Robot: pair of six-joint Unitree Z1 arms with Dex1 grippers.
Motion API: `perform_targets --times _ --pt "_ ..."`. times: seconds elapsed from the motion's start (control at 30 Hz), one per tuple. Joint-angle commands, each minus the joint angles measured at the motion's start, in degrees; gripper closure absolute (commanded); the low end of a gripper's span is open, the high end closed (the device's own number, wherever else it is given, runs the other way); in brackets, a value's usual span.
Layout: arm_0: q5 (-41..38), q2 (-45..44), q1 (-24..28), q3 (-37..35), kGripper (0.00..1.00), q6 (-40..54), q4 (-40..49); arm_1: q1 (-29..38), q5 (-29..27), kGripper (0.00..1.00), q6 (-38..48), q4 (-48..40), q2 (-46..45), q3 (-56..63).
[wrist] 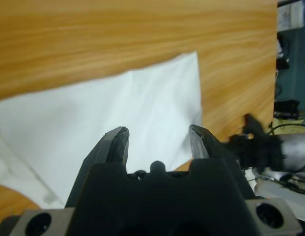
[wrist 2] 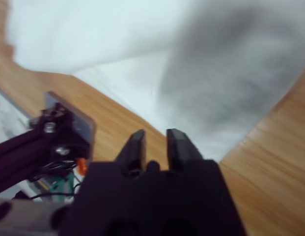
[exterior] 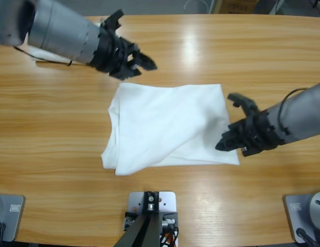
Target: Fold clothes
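Observation:
One white T-shirt (exterior: 165,128) lies loosely folded in the middle of the wooden table, with a diagonal crease and its lower left corner bunched. My left gripper (exterior: 141,69) hovers just past the shirt's far left corner, apart from the cloth. In the left wrist view it (wrist: 158,130) is open and empty, looking over the shirt (wrist: 93,113). My right gripper (exterior: 221,145) sits at the shirt's right edge near the front corner. Its jaws (wrist 2: 155,135) are drawn almost together with nothing between them, and the shirt (wrist 2: 118,39) lies just ahead.
Bare table (exterior: 56,128) spreads to the left, right and back of the shirt. A white sheet (exterior: 46,54) lies under the left arm and its black cable at the back left. The right arm's gripper (wrist: 248,140) shows in the left wrist view.

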Motion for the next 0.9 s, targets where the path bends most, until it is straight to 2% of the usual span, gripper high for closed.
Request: perform_targets --times 0.03,0.27,0.43,0.53,0.6,0.7,0.9 --pt "-4.0 6.4 0.6 -1.0 0.52 0.7 1.7 -0.6 1.7 1.0 -0.3 -5.1 7.0 3.2" --pt "-4.2 6.4 0.4 -0.9 0.52 0.7 2.1 -0.6 0.3 1.0 0.5 -5.8 9.8 3.7" --pt "-4.2 6.0 -3.7 -0.6 0.526 0.1 3.6 -0.6 0.0 1.0 0.6 -5.8 10.2 3.7" --pt "-4.2 7.0 -6.1 -0.5 0.612 -2.2 6.3 -0.6 0.0 1.0 0.6 -5.8 10.2 3.8" --pt "-4.0 9.0 -6.7 0.1 0.612 -3.4 7.6 -0.6 0.0 1.0 0.6 -5.8 10.2 3.8" --pt "-2.4 11.3 -6.2 0.9 0.603 -4.1 7.5 -0.6 0.0 1.0 0.6 -5.7 9.7 3.9" --pt "-1.7 16.2 -1.1 -1.8 0.607 -3.4 7.4 -0.6 0.0 1.0 0.6 -5.5 9.2 4.0"
